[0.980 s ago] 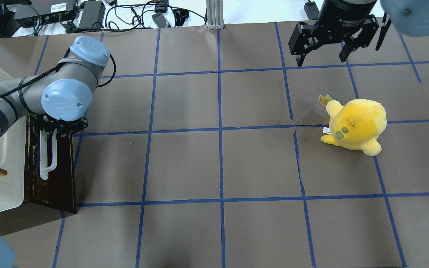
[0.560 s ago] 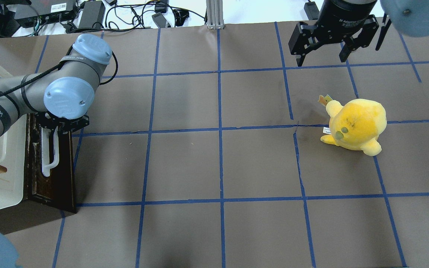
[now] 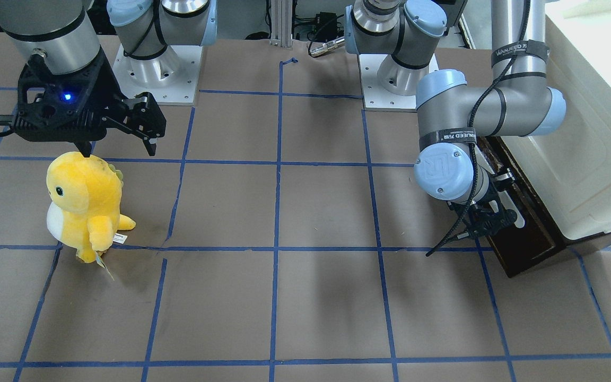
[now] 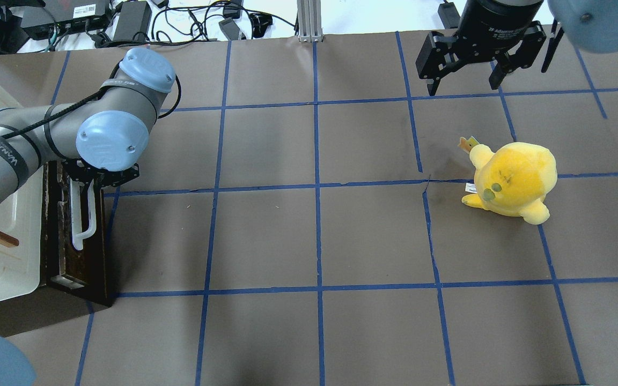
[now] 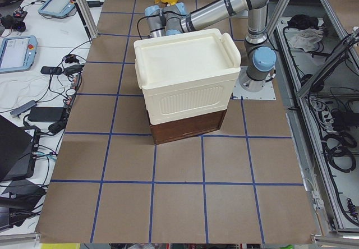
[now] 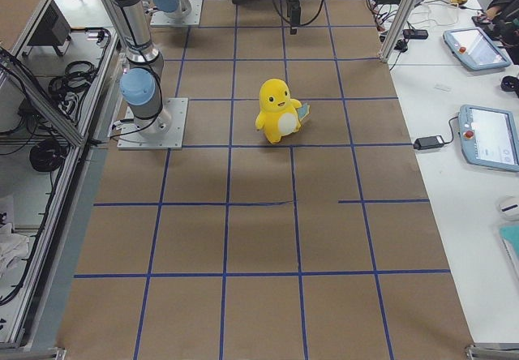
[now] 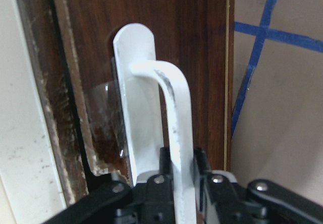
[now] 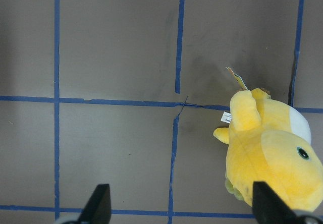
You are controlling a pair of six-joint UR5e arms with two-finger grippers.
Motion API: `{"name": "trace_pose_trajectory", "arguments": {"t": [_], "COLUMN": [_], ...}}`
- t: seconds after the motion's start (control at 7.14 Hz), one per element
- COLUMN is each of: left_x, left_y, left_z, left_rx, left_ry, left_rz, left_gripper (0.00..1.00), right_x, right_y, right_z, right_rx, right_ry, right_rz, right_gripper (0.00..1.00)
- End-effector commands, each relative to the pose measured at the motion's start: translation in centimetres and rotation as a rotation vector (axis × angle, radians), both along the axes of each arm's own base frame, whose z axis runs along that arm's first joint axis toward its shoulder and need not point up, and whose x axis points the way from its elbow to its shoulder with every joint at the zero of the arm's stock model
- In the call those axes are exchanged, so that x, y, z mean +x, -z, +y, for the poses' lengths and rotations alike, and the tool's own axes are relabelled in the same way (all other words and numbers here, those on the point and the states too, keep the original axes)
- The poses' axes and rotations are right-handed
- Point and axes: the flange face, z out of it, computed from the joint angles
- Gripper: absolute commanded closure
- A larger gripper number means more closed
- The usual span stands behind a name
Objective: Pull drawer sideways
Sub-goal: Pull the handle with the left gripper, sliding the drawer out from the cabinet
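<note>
The left wrist view shows the left gripper clenched on the white handle of the drawer; from overhead its fingers show at the handle too. The one drawer sits at the table's 9 o'clock edge, under one cream cabinet. The right gripper hangs spread and holds nothing at 1 o'clock. One plush toy stands at 3 o'clock, well apart from the drawer.
</note>
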Motion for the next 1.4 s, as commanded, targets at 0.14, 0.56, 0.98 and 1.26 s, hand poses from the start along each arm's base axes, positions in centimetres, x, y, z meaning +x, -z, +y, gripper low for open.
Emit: {"name": "trace_pose_trajectory", "arguments": {"t": [0.14,0.56,0.98,1.26], "left_x": [-0.41,-0.51,-0.5,-0.31], "left_y": [0.05,0.0,0.0,-0.04], "left_z": [-0.03,-0.06,-0.07,-0.03], "left_rx": [-0.003,-0.005,-0.002,0.006], "left_ry": [0.002,0.003,0.006,0.013], "left_rz": [-0.002,0.001,0.001,0.001], "left_gripper": [1.0,1.0,1.0,1.0], "right_x": [0.0,0.01,0.0,0.01], "right_y": [0.0,0.0,0.0,0.0], "right_z": [0.0,0.0,0.0,0.0], "right_rx": [0.0,0.0,0.0,0.0], "right_ry": [0.0,0.0,0.0,0.0], "right_rz": [0.0,-0.001,0.0,-0.001], "right_gripper": [0.0,0.0,0.0,0.0]}}
